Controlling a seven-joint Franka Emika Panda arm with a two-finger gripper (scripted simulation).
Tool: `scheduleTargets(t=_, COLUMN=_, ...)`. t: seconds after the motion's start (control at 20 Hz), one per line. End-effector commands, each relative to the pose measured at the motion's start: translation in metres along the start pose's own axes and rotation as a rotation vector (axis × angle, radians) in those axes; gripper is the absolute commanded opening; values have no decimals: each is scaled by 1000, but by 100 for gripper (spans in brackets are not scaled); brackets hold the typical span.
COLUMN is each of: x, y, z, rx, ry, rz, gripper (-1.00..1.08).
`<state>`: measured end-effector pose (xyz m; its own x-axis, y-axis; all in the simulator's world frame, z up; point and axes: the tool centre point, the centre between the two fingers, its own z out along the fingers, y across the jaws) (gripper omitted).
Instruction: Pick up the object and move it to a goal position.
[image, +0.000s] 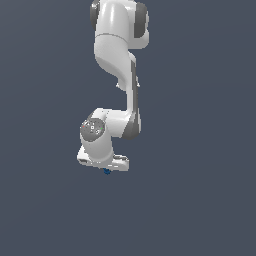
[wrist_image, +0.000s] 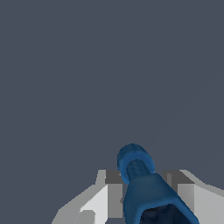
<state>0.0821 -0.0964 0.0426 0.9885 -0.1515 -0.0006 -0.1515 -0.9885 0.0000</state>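
While the white Panda arm (image: 117, 65) hangs down from the upper edge of the exterior view, its fingers (wrist_image: 146, 192) are clenched on the object (wrist_image: 142, 186), a small blue piece gripped between them. Seen from the wrist, the object (image: 106, 171) is a matte, mottled blue form: a ribbed, rounded knob at the far end, widening toward the camera into a flared, bell-like body with a dark hollow mouth. Pale grey, flat-faced finger pads (wrist_image: 111, 197) press against it on both sides. From the exterior view only a speck of blue shows, just beneath the wrist's white housing. Behind everything lies a plain, even slate-grey backdrop, matte and featureless in both views; whether it is a desk top or open background cannot be told. The arm's shell is glossy white with dark grey joints.
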Motion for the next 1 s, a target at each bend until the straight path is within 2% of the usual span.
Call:
scheduleTargets(t=0.0, x=0, y=0, z=0, rx=0, ry=0, rz=0, gripper=-100)
scheduleTargets(t=0.55, x=-1, y=-3, z=-4, rx=0, ry=0, rz=0, gripper=-100)
scheduleTargets(t=0.95, x=-8, y=-25, z=-39, rx=0, ry=0, rz=0, gripper=-100)
